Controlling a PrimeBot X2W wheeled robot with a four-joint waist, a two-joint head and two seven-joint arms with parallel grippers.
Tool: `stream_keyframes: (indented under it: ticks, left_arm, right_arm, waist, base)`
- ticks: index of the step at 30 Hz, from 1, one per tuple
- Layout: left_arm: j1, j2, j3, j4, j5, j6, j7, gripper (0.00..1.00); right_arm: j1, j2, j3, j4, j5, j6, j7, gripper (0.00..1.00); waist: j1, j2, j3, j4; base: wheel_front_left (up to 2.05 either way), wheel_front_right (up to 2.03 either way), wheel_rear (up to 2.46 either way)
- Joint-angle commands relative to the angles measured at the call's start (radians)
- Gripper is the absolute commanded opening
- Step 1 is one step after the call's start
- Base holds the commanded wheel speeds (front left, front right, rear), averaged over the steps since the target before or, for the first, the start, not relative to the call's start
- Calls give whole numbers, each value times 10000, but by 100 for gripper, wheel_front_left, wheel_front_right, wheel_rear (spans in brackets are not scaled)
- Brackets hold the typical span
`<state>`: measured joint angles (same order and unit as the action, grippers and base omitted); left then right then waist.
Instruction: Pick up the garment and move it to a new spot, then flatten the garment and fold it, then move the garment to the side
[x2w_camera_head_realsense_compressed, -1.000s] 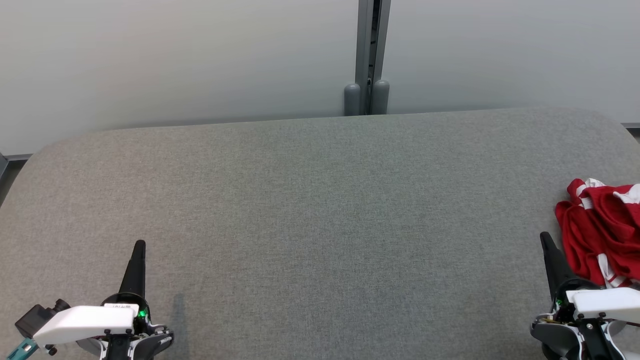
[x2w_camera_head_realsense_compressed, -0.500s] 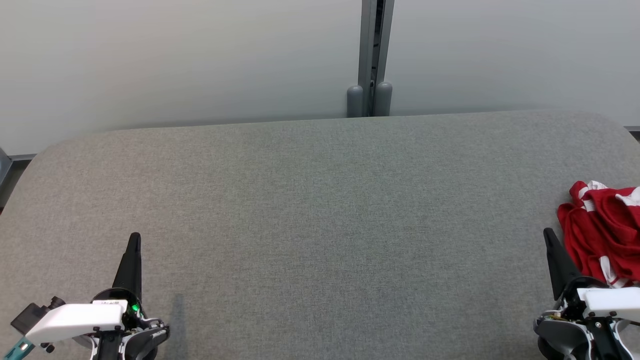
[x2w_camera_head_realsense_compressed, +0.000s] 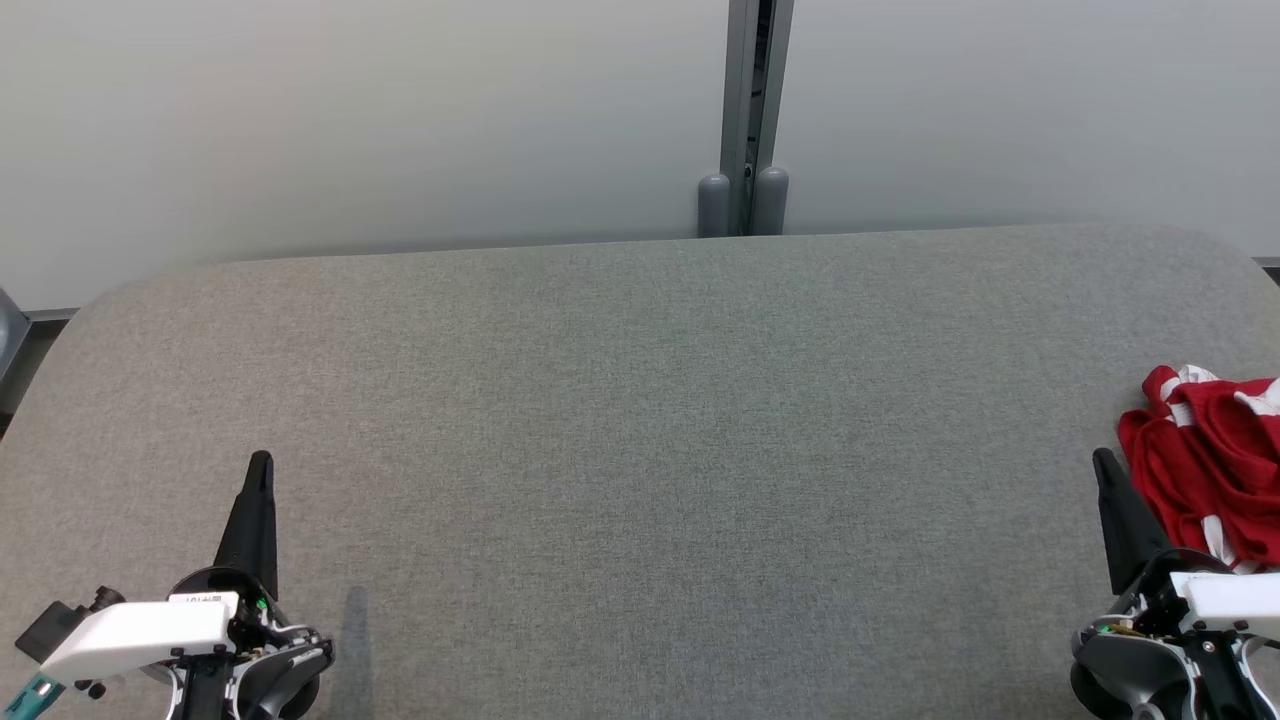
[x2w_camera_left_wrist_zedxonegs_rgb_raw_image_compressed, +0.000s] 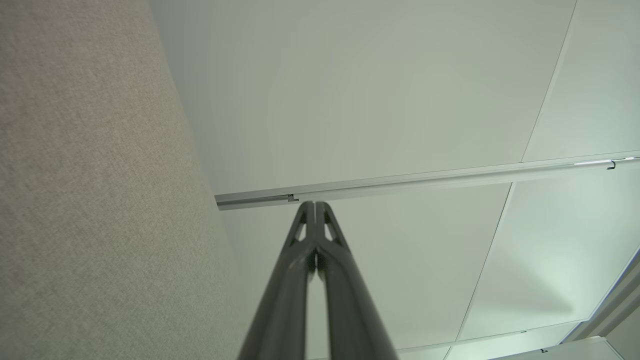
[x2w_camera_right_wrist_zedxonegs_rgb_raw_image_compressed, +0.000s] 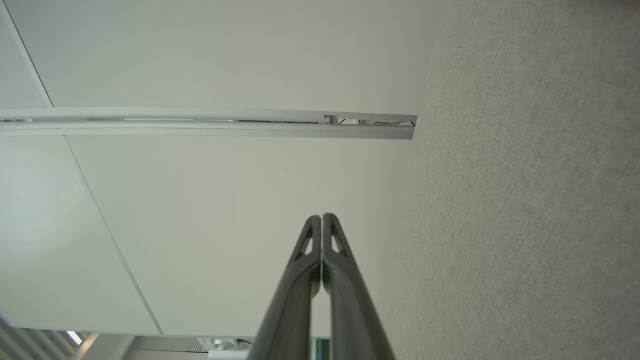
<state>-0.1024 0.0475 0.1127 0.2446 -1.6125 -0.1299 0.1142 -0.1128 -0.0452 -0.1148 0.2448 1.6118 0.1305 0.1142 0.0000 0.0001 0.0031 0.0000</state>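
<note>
The garment, red with white stripes, lies crumpled at the right edge of the grey felt table, partly cut off by the head view's border. My right gripper stands just left of the garment, shut and empty, its tip apart from the cloth. My left gripper stands at the lower left over bare table, also shut and empty. In the left wrist view the left gripper points past the table toward the wall with its fingers pressed together. The right gripper does the same in the right wrist view.
A pale wall runs behind the table, with a grey metal post at its middle. The table's rounded corners show at the far left and far right. A dark strip of floor shows past the left edge.
The whole head view has shifted a little, so the camera has moved. Both grippers sit slightly higher in the view; the left one has also drifted left. The garment has not been touched.
</note>
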Motion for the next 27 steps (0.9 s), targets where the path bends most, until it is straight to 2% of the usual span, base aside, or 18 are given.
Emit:
stream_keyframes:
  ticks: [1, 27]
  left_arm:
    - [-120, 52, 43, -20, -14, -38, 31, 0]
    - [-120, 52, 42, -23, -14, -38, 31, 0]
  right_arm:
    - [92, -95, -8, -40, 23, 4, 34, 0]
    - [92, -95, -7, -39, 24, 4, 33, 0]
  waist:
    - [0, -1, 0, 0]
    - [0, -1, 0, 0]
  base:
    - [0, 0, 0]
    - [0, 0, 0]
